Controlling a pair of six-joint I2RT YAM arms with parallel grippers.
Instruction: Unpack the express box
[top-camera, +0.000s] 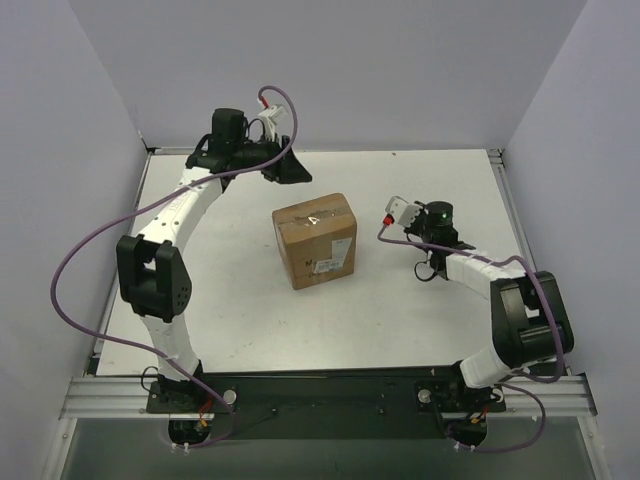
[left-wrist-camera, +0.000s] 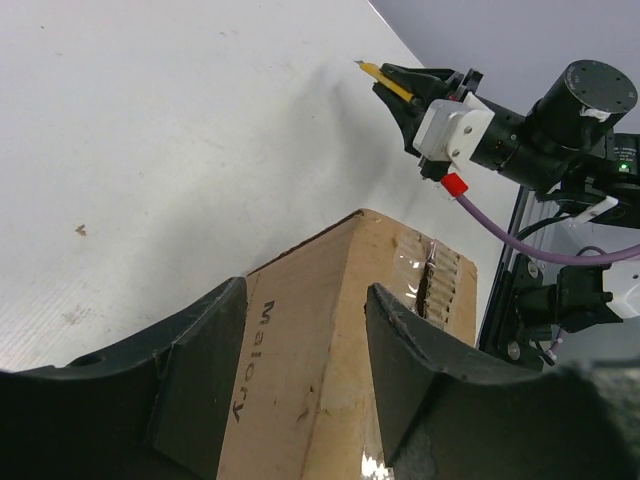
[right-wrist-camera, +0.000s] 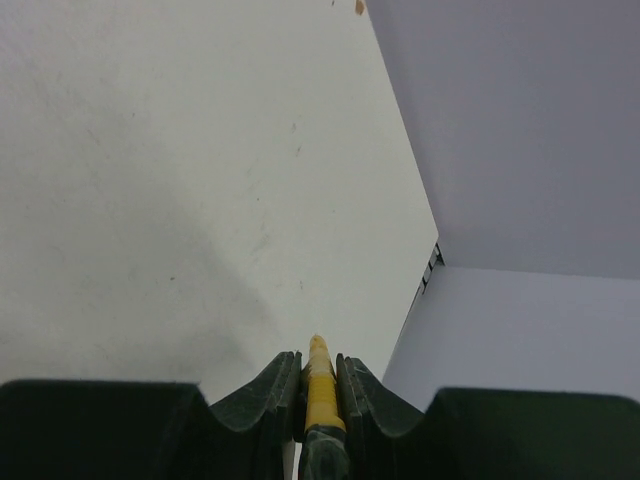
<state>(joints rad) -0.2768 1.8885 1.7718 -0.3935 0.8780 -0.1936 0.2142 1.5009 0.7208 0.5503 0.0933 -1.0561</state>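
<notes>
The express box (top-camera: 315, 240), a brown carton with a white label on its near side and taped top flaps, stands mid-table. My left gripper (top-camera: 290, 172) hovers open just behind the box's far left corner. In the left wrist view, a box (left-wrist-camera: 330, 350) edge shows between the spread fingers (left-wrist-camera: 200, 360), which hold nothing. To the right of the box, my right gripper (right-wrist-camera: 320, 365) is shut on a slim yellow utility knife (right-wrist-camera: 320, 385). The knife (left-wrist-camera: 385, 80) tip pokes out past the fingertips, held above the table and apart from the box.
White tabletop (top-camera: 220, 300) runs all around the box. Grey walls enclose the back and both sides. A purple cable (left-wrist-camera: 540, 245) trails from the right wrist. The metal rail (top-camera: 330, 395) with both arm bases lies along the near edge.
</notes>
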